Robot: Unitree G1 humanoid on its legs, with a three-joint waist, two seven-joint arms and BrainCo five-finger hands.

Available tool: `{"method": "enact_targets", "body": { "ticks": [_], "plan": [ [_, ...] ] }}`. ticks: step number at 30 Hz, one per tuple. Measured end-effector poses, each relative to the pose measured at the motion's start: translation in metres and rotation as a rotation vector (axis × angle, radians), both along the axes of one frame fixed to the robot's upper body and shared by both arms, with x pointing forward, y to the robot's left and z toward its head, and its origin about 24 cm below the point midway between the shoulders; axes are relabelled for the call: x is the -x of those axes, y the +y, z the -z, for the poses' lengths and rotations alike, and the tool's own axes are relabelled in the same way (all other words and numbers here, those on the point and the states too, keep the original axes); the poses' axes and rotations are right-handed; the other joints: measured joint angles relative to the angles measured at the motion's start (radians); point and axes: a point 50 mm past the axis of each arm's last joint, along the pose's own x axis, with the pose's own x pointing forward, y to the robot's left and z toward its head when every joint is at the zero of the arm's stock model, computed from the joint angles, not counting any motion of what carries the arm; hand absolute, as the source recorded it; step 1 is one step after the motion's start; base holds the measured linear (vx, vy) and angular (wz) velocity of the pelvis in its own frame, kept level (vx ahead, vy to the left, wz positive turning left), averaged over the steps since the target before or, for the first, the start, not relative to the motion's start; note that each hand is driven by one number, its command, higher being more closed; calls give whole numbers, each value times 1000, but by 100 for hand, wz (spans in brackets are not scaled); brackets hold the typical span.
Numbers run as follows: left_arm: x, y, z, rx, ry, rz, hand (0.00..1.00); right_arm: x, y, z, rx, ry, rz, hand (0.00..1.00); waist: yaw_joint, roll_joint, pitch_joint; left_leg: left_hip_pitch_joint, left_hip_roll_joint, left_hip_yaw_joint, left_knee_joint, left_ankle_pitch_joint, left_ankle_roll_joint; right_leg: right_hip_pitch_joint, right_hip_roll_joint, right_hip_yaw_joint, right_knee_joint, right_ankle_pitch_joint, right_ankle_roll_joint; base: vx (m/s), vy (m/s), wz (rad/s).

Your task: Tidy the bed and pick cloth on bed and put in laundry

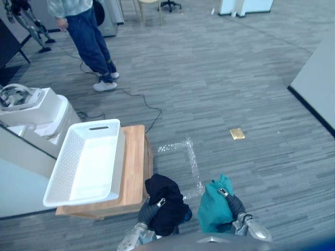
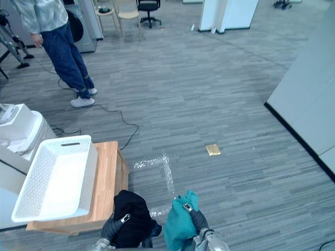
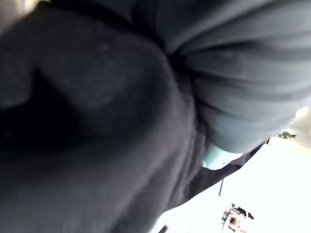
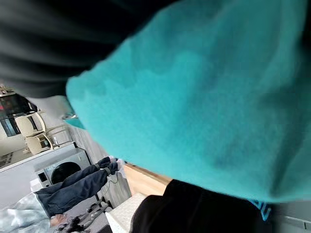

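Your left hand (image 1: 151, 211) clamps the black cloth (image 1: 166, 194), your right hand (image 1: 235, 205) the teal cloth (image 1: 212, 208) — mid-carry. Next, swing both toward ten o'clock over the white laundry basket (image 1: 113, 132), then release. Wrist views: each cloth pressed close.

Your left hand (image 1: 151, 210): clutching black cloth (image 1: 170, 191) | your right hand (image 1: 234, 205): clutching teal cloth (image 1: 212, 206) | white basket (image 1: 119, 157): on wooden table (image 1: 135, 162), near left hand
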Motion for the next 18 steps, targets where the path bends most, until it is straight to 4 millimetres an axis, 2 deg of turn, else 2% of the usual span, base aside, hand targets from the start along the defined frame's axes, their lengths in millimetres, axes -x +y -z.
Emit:
{"method": "enact_targets", "body": {
  "ticks": [2, 4, 5, 6, 7, 8, 9, 10, 11, 12, 13, 14, 16, 18],
  "plan": [
    [0, 0, 1, -10, 19, -12, 100, 4, 0, 1, -2, 7, -1, 100, -16, -1, 3, 21, 6, -30, 3, 0, 6, -19, 15, -29, -92, -36, -4, 282, -50, 71],
    [-2, 0, 3, -13, 40, -31, 100, 7, 1, 1, -12, -2, -5, 100, -36, 3, 3, 41, 31, -107, 7, -3, 6, -15, 76, -39, -388, -35, -17, 389, -143, 100],
    [-3, 0, 4, -15, 44, -29, 100, 9, 1, 1, -12, -2, -6, 100, -37, 6, 4, 44, 43, -128, 7, -3, 6, -10, 96, -35, -475, -14, -22, 413, -208, 103],
    [-4, 2, 5, -21, 54, -31, 100, 10, -1, 2, -12, -1, -6, 100, -37, 13, 7, 52, 73, -166, 7, -9, -4, 4, 139, -18, -654, 63, -29, 391, -257, 96],
    [-1, 5, 7, -28, 63, -39, 100, 10, 1, 2, -18, -2, -6, 100, -33, 7, 2, 56, 93, -196, 7, -25, -30, 6, 162, 2, -821, 158, -11, 457, -356, 90],
    [-1, 7, 7, -30, 58, -45, 100, 10, 2, 2, -26, -6, -7, 100, -27, -1, -1, 58, 95, -208, 8, -36, -47, 4, 160, 17, -871, 190, -9, 442, -424, 75],
    [-1, 13, 5, -36, 34, -52, 100, 12, 6, 1, -43, -11, -8, 100, -22, -21, 3, 81, 91, -218, 8, -69, -78, 2, 145, 41, -907, 214, -12, 437, -464, 62],
    [2, 14, 7, -38, 48, -63, 100, 15, 9, 1, -58, -13, 1, 100, -22, -15, 3, 118, 108, -228, 17, -107, -105, 5, 144, 34, -841, 326, -50, 358, -395, 59],
    [5, 9, 10, -22, 63, -75, 100, 14, 2, -2, -43, -31, -4, 100, -21, 6, 6, 123, 132, -231, 23, -114, -112, 7, 162, 20, -805, 289, -81, 362, -357, 47],
    [8, 4, 10, -1, 61, -78, 100, 13, -6, -5, -20, -49, -2, 100, -23, 33, -7, 122, 163, -215, 41, -103, -117, 7, 178, -5, -759, 236, -96, 349, -319, 49],
    [8, 0, 10, 17, 47, -61, 100, 12, -9, -5, -16, -50, 10, 100, -23, 47, -12, 124, 187, -208, 47, -81, -131, 15, 185, -32, -723, 201, -102, 340, -307, 53],
    [8, -1, 9, 22, 39, -60, 100, 12, -10, -4, -18, -50, 15, 100, -24, 54, -14, 127, 198, -209, 50, -70, -137, 24, 186, -45, -706, 183, -110, 348, -341, 53],
    [9, -3, 10, 29, 39, -77, 100, 9, -10, -2, -14, -41, 9, 100, -19, 49, -7, 150, 216, -211, 72, -37, -145, 48, 188, -68, -656, 130, -125, 220, -237, 37],
    [10, -2, 9, 37, 28, -97, 100, 6, -12, 2, -10, -17, -1, 100, -6, 53, -9, 96, 235, -214, 232, -20, -164, 103, 196, -102, -663, 78, -126, 135, -237, 33]
  ]
}}
